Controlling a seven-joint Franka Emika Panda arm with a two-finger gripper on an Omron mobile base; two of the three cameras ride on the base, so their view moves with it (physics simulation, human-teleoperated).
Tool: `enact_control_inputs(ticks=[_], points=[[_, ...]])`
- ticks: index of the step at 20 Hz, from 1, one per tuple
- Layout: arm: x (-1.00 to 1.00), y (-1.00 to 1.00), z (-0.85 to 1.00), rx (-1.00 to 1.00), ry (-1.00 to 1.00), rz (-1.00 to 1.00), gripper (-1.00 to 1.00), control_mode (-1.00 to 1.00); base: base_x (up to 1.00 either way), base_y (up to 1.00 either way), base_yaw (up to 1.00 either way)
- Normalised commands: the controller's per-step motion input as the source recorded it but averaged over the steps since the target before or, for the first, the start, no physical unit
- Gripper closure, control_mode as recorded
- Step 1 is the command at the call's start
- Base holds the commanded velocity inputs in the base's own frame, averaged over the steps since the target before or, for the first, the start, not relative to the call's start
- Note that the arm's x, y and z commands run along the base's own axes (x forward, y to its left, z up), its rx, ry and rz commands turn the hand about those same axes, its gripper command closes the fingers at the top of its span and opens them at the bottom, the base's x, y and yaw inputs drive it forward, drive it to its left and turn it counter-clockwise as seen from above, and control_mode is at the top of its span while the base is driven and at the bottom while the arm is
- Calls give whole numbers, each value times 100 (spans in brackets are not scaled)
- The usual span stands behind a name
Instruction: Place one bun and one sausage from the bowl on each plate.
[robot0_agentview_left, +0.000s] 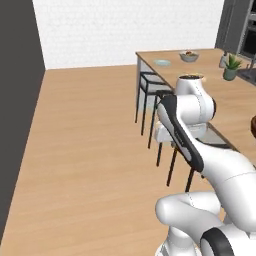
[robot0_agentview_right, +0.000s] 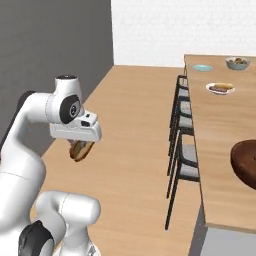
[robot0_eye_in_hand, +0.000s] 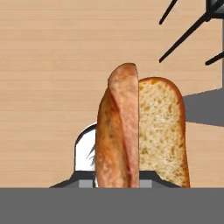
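Gripper (robot0_agentview_right: 80, 148) is closed narrowly on a bun (robot0_agentview_right: 80, 149), held out over the wooden floor (robot0_agentview_right: 135, 130), well apart from the counter (robot0_agentview_right: 220, 130). In the hand view the bun (robot0_eye_in_hand: 142, 135) stands upright along the fingers: an elongated split roll, its crust smooth and glossy brown, its cut face pale, porous and crumbly. The finger tips themselves show there, one on each side of the bun's crusty half.

Floor is light plank wood with visible board lines. The counter is a long slab of similar light wood. A row of stools (robot0_agentview_right: 183, 130) with thin black legs and grey seats stands along its near edge, between the arm and the counter.

On the counter, the bowl (robot0_agentview_right: 246, 161), dark brown and round, sits at the near end, cut off by the frame edge. Farther along lies a white plate (robot0_agentview_right: 220, 89) carrying a bun and a sausage, not separable at this size. Beyond it is a pale blue plate (robot0_agentview_right: 202, 67), shallow and bare. Just beside that, at the far end, sits a pale grey fruit bowl (robot0_agentview_right: 237, 63) with contents. A small potted plant (robot0_agentview_left: 231, 67) stands on the counter in the left base view. Back wall (robot0_agentview_right: 180, 30) is white brick texture; the side wall is flat dark grey.
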Motion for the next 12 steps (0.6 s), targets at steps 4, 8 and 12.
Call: enact_control_inputs(ticks=[4,8,12], points=[[0,0,0,0,0,0,100,100,100,100,-5],[0,0,0,0,0,0,100,100,100,89,-13],[0,0,0,0,0,0,100,100,100,74,-14]])
